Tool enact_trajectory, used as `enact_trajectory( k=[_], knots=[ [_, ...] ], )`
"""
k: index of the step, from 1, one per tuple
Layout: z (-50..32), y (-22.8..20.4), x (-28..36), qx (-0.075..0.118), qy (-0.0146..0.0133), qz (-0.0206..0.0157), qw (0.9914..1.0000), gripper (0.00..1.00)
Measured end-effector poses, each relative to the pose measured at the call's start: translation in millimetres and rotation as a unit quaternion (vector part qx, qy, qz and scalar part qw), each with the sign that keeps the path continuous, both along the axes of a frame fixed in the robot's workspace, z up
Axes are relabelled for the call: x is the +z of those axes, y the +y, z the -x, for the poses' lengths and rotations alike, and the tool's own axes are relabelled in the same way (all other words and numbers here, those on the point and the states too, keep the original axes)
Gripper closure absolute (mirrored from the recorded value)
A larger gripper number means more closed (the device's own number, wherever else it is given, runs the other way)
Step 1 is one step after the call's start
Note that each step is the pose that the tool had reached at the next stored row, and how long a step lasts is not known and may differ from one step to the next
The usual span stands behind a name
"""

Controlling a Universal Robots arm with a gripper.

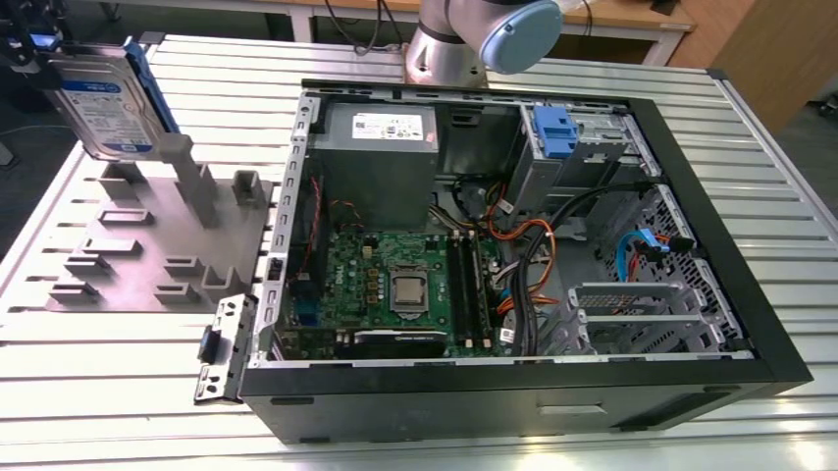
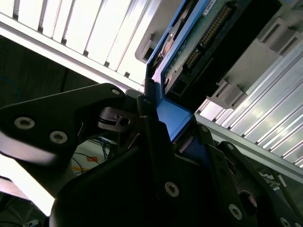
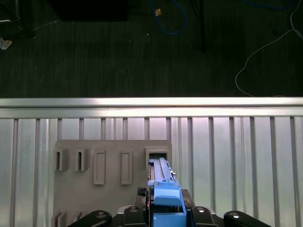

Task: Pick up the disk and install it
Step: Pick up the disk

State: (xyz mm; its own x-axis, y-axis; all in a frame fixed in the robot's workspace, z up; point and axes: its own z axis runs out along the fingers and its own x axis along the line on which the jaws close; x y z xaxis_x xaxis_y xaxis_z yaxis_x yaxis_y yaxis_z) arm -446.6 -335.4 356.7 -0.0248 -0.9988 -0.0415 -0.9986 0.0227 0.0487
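The disk (image 1: 112,103), a silver hard drive with a white-and-blue label in a blue carrier, hangs upright at the exterior view's far left, just above the grey fixture plate (image 1: 144,245). My gripper (image 1: 55,57) is shut on its upper end. In the first wrist view the carrier's blue edge (image 3: 166,204) sits between my fingers (image 3: 208,215), over a slot of the fixture plate (image 3: 113,161). The second wrist view shows the disk's green circuit board (image 2: 199,42) and blue carrier (image 2: 173,118) clamped in my gripper (image 2: 177,135).
An open black computer case (image 1: 733,294) lies on the slatted aluminium table (image 1: 131,392), with a motherboard (image 1: 392,285), grey power supply (image 1: 380,128), cables and a fixed blue caddy (image 1: 555,132) in the drive bay. The arm's base (image 1: 478,39) stands behind the case.
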Motion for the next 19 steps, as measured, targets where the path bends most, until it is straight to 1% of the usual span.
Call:
enact_trajectory(
  k=[5, 11, 19],
  knots=[
    [0.0, 0.0, 0.7, 0.0, 0.0002, 0.0001, 1.0, 0.64],
    [0.0, 0.0, 3.4, 0.0, 0.0002, 0.0001, 1.0, 0.64],
    [0.0, 0.0, 5.3, 0.0, 0.0002, 0.0001, 1.0, 0.64]
  ],
)
